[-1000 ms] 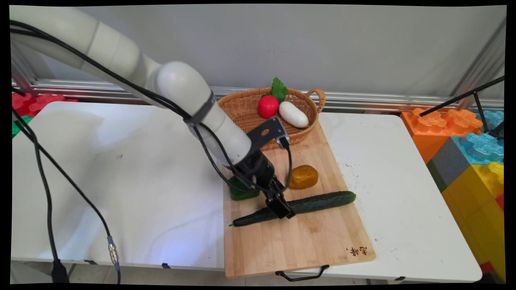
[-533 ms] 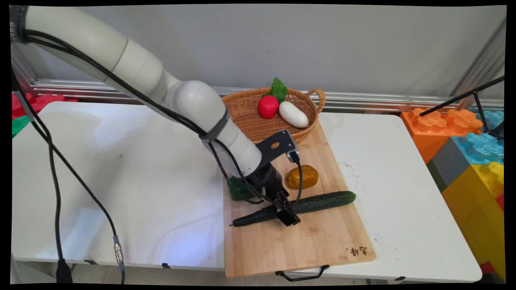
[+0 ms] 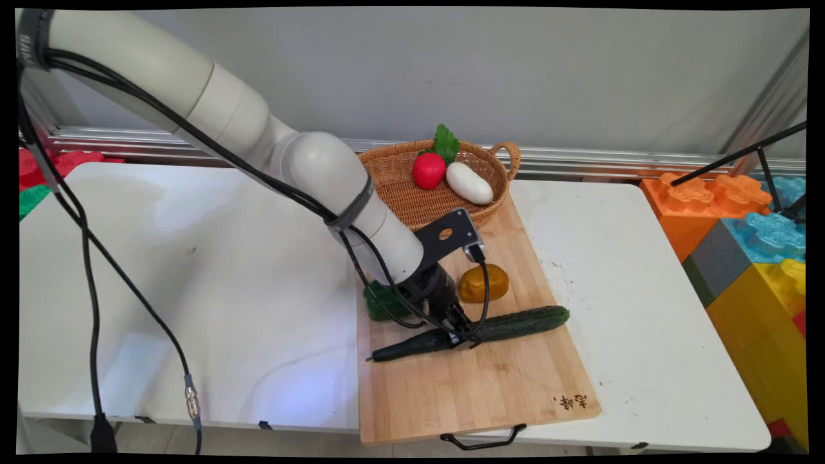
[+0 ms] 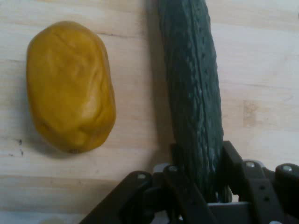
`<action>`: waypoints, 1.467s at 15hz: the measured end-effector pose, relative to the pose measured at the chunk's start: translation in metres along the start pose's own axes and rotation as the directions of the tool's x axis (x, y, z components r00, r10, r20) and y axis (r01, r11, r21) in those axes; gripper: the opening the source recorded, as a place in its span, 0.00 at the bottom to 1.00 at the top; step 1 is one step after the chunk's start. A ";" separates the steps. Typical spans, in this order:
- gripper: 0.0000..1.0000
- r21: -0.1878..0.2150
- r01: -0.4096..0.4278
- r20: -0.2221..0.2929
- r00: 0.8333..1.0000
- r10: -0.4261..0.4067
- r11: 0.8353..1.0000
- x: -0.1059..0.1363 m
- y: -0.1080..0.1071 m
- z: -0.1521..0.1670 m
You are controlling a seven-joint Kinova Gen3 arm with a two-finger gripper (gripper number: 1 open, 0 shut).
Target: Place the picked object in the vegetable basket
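The gripper [image 3: 459, 338] has sunk lower onto the cucumber [image 3: 477, 332], its fingers now pinching it where it lies across the cutting board [image 3: 477, 386], near a potato [image 3: 483, 283].

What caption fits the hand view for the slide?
Tool closed around a dark green cucumber on a wooden cutting board, with a yellow-brown potato lying beside it.

The white arm slants down from the upper left, black cables hanging off it, its wrist bent toward the near right. The black gripper [image 3: 461, 338] is low at the arm's end, pointing downward. In the hand view its two fingers [image 4: 233, 158] stand closed in against what lies between them, one on either side.
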 end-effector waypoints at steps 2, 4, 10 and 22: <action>0.00 0.003 0.004 0.001 1.000 -0.004 1.000 0.002 0.001 -0.007; 0.00 0.003 0.013 -0.001 1.000 -0.013 1.000 0.006 0.002 -0.014; 0.00 -0.035 0.021 -0.060 0.998 -0.023 0.999 0.042 0.007 -0.036; 0.00 0.261 -0.222 -0.067 0.967 0.247 0.940 0.109 -0.122 -0.074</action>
